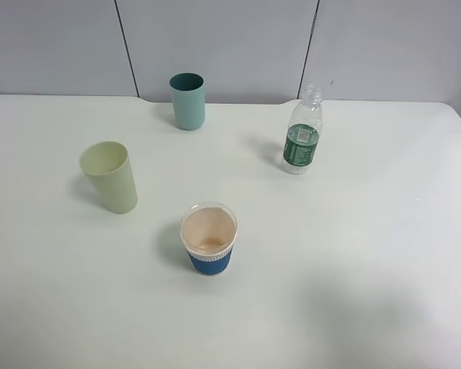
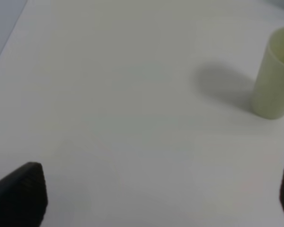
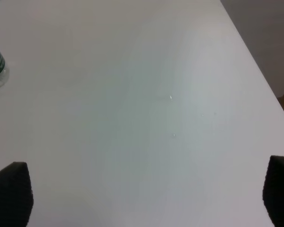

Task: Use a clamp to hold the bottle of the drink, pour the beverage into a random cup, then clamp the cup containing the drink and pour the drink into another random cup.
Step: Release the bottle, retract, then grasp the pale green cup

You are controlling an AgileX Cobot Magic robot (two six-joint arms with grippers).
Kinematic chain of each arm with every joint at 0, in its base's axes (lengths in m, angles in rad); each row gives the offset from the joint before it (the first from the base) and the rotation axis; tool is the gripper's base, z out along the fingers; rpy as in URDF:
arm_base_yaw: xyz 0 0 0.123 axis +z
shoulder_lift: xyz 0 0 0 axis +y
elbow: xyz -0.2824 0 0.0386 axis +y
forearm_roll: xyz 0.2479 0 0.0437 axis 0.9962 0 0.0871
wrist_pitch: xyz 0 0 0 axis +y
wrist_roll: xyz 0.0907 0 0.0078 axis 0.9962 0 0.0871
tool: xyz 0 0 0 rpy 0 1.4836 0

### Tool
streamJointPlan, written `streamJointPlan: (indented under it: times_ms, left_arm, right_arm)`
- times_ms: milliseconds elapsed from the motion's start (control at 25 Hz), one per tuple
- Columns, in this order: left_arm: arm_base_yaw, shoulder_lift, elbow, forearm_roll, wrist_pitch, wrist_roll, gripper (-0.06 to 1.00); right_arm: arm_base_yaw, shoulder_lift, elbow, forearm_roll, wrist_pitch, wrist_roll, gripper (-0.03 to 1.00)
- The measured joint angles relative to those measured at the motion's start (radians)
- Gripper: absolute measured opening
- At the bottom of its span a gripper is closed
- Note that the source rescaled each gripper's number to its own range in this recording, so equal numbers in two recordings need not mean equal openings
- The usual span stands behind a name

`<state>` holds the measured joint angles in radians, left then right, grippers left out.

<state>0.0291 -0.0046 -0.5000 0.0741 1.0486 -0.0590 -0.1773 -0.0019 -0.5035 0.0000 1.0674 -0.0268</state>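
The bottle point(image 1: 303, 131) stands upright toward the back of the table point(image 1: 369, 254), right of centre, long axis vertical, open neck up. The pale green tumbler point(image 1: 110, 175) stands at the left and the blue-sleeved paper cup point(image 1: 209, 238) front-middle, both mouths up. The left gripper point(image 2: 154, 194) and right gripper point(image 3: 144, 191) gape wide, holding nothing

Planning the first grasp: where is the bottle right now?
In the exterior high view the bottle stands upright at the right rear of the table, right of the teal tumbler.
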Motion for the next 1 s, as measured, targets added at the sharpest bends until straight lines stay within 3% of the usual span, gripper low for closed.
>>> streamJointPlan:
  times_ms: [1000]
  left_arm:
    - [0.0, 0.044, -0.003, 0.003, -0.003, -0.001, 1.0]
  right_arm:
    - [0.0, 0.0, 0.0, 0.0, 0.0, 0.0, 0.97]
